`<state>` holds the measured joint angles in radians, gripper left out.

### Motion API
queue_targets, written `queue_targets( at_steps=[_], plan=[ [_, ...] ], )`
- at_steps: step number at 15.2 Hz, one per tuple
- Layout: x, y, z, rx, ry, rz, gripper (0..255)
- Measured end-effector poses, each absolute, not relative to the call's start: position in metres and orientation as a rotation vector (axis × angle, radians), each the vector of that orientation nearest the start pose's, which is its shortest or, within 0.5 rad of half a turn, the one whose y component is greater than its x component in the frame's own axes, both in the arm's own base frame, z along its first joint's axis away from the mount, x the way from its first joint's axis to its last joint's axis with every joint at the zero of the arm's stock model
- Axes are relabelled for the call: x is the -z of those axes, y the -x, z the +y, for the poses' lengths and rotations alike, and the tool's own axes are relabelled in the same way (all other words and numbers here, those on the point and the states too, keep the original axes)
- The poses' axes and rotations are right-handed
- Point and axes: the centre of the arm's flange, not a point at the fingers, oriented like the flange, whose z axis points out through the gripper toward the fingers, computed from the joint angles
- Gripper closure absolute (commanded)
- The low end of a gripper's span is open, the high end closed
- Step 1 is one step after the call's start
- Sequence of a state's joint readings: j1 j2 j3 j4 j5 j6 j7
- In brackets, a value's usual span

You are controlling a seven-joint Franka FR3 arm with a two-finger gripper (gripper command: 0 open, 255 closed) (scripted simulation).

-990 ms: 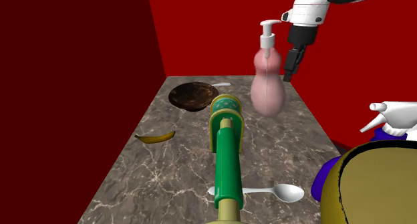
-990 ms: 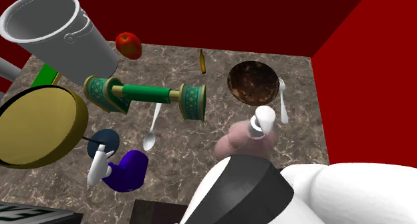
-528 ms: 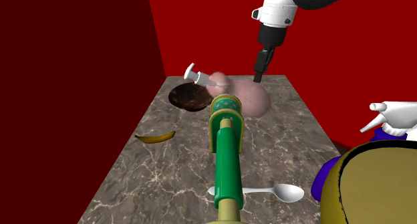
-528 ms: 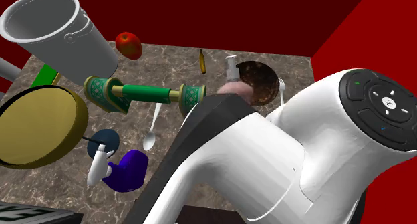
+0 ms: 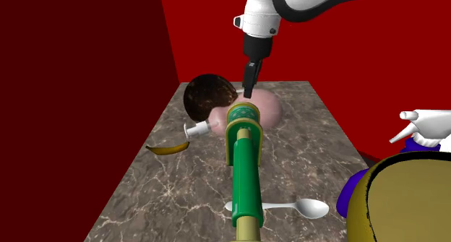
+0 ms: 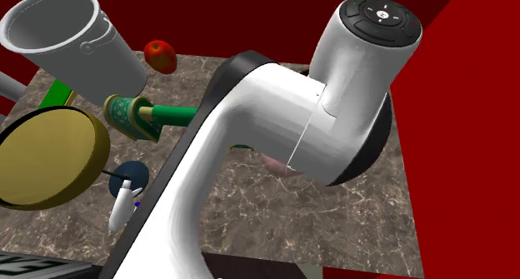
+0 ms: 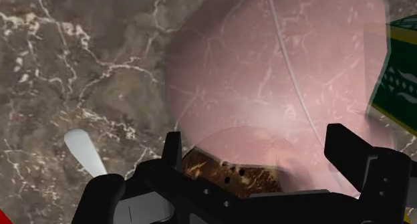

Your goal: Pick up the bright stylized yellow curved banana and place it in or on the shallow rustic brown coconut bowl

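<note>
Shoulder view: gripper close by pink btl

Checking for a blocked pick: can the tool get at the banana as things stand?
Probably yes. The banana lies bare on the marbled table, nothing over it. The open tool hangs above the pink soap dispenser lying on its side, whose pump ends close beside the banana's tip.

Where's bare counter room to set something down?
Bare marble lies between the green roller and the blue spray bottle, and nearer than the yellow curved banana. The far end is crowded: lying pink pump bottle, brown bowl.
</note>
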<state>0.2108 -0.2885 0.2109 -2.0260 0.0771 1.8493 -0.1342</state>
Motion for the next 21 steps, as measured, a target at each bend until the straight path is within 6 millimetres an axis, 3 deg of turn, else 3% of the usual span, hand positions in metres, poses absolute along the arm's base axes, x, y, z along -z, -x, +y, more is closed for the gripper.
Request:
queue_targets(
  at_steps=[8, 21],
  plan=[
    [-0.551, -0.459, 0.314, 0.129, 2.957, -1.085, 0],
    [-0.523, -0.462, 0.482, 0.204, 2.829, -1.493, 0]
  ],
)
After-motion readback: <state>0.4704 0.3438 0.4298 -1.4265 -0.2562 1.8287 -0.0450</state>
